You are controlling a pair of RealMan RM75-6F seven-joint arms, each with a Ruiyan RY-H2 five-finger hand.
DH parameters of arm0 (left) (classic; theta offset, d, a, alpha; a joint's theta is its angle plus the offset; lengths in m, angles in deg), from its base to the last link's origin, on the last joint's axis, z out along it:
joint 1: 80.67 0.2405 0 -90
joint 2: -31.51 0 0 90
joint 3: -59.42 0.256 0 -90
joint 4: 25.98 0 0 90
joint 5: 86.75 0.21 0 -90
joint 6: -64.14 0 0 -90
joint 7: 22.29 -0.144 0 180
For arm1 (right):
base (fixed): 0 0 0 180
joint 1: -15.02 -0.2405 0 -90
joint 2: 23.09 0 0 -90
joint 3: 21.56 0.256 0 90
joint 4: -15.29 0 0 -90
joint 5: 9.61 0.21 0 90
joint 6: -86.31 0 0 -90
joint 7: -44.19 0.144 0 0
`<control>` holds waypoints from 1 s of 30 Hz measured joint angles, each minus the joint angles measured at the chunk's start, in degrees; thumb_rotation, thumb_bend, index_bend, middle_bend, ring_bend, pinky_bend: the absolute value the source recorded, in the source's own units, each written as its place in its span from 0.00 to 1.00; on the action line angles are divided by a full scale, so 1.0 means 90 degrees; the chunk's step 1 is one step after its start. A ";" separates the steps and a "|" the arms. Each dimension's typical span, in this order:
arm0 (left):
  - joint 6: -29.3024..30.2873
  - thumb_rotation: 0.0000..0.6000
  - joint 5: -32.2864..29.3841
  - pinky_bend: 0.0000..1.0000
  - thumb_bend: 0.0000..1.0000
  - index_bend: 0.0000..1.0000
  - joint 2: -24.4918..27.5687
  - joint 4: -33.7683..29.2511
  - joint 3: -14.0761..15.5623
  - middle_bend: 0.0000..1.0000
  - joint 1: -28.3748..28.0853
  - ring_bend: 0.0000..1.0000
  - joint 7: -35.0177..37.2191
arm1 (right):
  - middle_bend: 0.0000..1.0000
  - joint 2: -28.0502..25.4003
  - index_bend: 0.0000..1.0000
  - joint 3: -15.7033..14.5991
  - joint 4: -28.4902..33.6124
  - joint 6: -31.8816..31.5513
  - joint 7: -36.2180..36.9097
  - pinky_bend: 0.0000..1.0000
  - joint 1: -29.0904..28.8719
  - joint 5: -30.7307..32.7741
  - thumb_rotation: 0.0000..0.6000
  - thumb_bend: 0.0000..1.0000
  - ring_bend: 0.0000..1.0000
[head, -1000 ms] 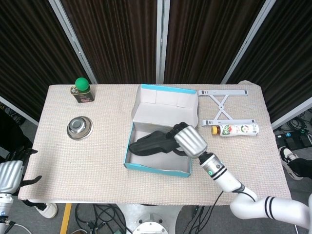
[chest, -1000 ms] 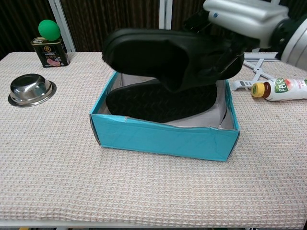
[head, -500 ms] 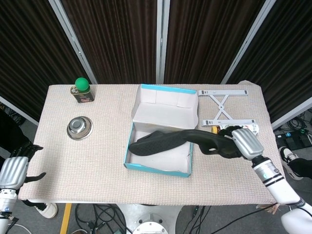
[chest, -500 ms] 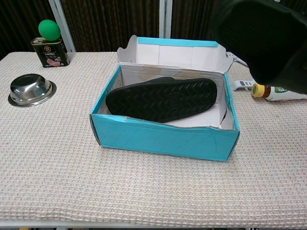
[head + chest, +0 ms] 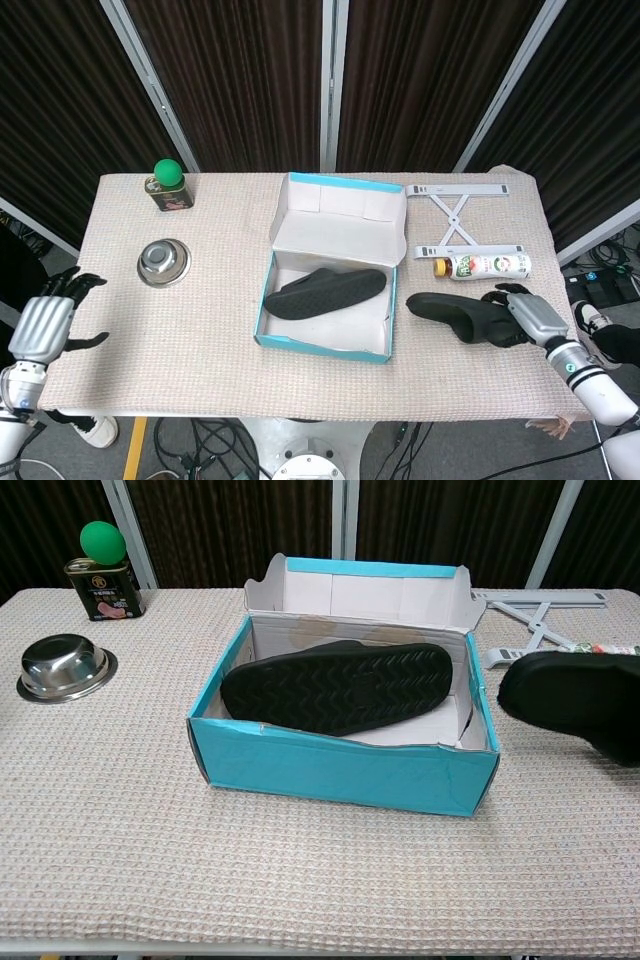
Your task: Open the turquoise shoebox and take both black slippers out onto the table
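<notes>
Now right robot hand (image 5: 528, 318) low over worktop (image 5: 200, 330) right of turquoise shoebox (image 5: 330, 345), fingers opening at toe end of black slipper (image 5: 450, 312). Left robot hand (image 5: 45, 325) off worktop's left edge, fingers spread, holding nothing. Second slipper (image 5: 340, 685) sole-up in open box, ribbed tread showing. Worktop cloth waffle-textured.

A rough, waffle-woven beige cloth (image 5: 120, 820) covers the desk, bearing a matt turquoise cardboard shoebox (image 5: 340, 770) with plain pale paper inside, two matt black rubbery slippers (image 5: 335, 685) (image 5: 450, 312) with zigzag-ribbed soles, and, at ten o'clock, a shiny metal bowl (image 5: 62, 666).
</notes>
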 measured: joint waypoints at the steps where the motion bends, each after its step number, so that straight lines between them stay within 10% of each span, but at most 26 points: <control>1: -0.0045 1.00 0.0024 0.15 0.00 0.25 0.0021 -0.0015 -0.0031 0.21 -0.0072 0.08 0.0025 | 0.00 0.0013 0.00 0.0023 -0.0003 -0.0011 -0.0097 0.00 -0.0004 0.0031 1.00 0.00 0.00; 15: -0.1443 1.00 0.0366 0.20 0.00 0.28 -0.0056 -0.0436 -0.0778 0.23 -0.1999 0.14 0.0472 | 0.00 -0.0683 0.00 0.0940 0.0881 -0.1383 -0.0735 0.00 0.0214 0.0472 1.00 0.00 0.00; 30: -0.3082 1.00 -0.1108 0.27 0.00 0.29 -0.1799 -0.0610 -0.1095 0.29 -0.3770 0.20 -0.1684 | 0.00 -0.0907 0.00 0.1251 0.1106 -0.1551 -0.0988 0.00 0.0396 0.0767 1.00 0.00 0.00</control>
